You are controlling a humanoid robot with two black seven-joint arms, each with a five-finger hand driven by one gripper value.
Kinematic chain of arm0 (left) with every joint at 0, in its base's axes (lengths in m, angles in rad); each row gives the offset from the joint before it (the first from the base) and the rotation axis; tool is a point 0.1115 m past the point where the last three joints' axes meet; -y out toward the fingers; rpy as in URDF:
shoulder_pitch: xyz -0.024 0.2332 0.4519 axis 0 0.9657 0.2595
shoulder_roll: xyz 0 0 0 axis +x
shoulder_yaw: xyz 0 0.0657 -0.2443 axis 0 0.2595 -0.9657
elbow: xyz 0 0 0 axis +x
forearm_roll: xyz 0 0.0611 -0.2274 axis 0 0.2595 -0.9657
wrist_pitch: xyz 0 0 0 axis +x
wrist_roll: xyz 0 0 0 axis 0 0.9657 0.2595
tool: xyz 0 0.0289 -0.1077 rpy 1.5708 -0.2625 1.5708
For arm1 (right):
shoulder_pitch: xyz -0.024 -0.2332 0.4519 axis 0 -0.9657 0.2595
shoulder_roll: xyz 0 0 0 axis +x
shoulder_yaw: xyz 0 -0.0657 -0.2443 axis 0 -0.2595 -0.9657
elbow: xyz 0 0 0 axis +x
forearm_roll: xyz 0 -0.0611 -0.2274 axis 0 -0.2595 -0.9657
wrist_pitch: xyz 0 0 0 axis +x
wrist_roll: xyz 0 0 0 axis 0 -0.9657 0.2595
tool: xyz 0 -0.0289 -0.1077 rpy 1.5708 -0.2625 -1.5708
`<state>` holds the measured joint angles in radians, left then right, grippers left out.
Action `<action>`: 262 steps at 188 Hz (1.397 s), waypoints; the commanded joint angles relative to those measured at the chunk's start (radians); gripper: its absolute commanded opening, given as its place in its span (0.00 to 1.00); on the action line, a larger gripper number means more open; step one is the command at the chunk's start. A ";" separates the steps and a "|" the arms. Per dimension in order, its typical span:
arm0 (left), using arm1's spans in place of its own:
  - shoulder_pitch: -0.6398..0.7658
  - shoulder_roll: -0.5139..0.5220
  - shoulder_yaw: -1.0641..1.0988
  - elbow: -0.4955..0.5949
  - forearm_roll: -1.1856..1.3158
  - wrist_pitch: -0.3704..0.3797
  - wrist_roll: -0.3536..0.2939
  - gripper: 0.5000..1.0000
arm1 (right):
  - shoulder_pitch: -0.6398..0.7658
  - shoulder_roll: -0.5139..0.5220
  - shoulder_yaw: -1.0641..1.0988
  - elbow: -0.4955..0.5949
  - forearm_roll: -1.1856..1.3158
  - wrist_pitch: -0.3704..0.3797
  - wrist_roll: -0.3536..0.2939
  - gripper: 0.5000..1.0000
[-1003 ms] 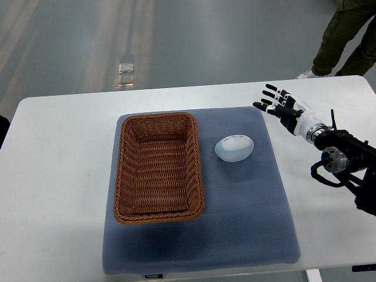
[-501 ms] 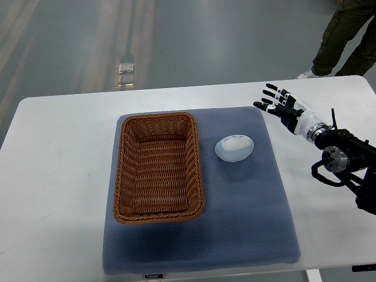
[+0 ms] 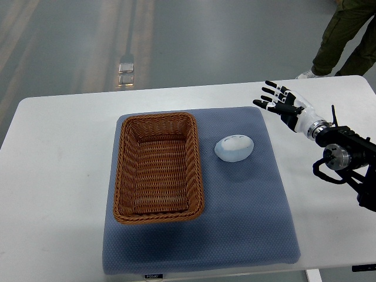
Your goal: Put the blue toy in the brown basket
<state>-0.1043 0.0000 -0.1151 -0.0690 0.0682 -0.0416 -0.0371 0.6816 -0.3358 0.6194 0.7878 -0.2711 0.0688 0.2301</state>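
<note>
**Toy still out of the basket, and a slippery one to catch**

Toy [image 3: 234, 147] sits on the mat [image 3: 247, 223] just right of the basket [image 3: 158, 166], a little right of the frame's centre, close to the rim but apart from it. It looks pale blue, rounded and smooth, like an egg on its side. The right robot hand [image 3: 282, 104] hangs at the upper right, over the mat's far corner, fingers spread and holding nothing, well apart from the toy. No left arm shows.

From where I stand, the shape is the worry. A domed thing like that could squirt out from between the fingers if they close off-centre, or roll away across the mat if nudged first. Coming in low from the right might shove it against the basket wall instead of gripping it. The rim stands proud, so a low carry could clip it and knock the toy loose. A person's legs [image 3: 346, 35] show at the top right corner, near the arm's side of the tabletop [image 3: 59, 176].
</note>
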 commanded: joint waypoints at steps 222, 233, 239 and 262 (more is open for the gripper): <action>0.005 0.000 -0.002 0.002 0.001 0.000 0.000 1.00 | 0.553 -0.252 -0.748 0.168 -0.427 0.080 0.110 0.82; 0.003 0.000 -0.002 0.002 0.001 0.000 0.000 1.00 | 0.605 -0.258 -0.805 0.194 -0.454 0.091 0.117 0.82; 0.003 0.000 -0.002 0.002 0.001 0.000 0.000 1.00 | 0.628 -0.258 -0.823 0.206 -0.464 0.095 0.117 0.82; 0.003 0.000 -0.002 0.002 0.001 0.000 0.000 1.00 | 0.684 -0.253 -0.872 0.243 -0.479 0.111 0.118 0.82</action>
<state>-0.1012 0.0000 -0.1166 -0.0673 0.0691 -0.0414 -0.0368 1.3144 -0.5925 -0.2072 1.0008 -0.7350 0.1665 0.3461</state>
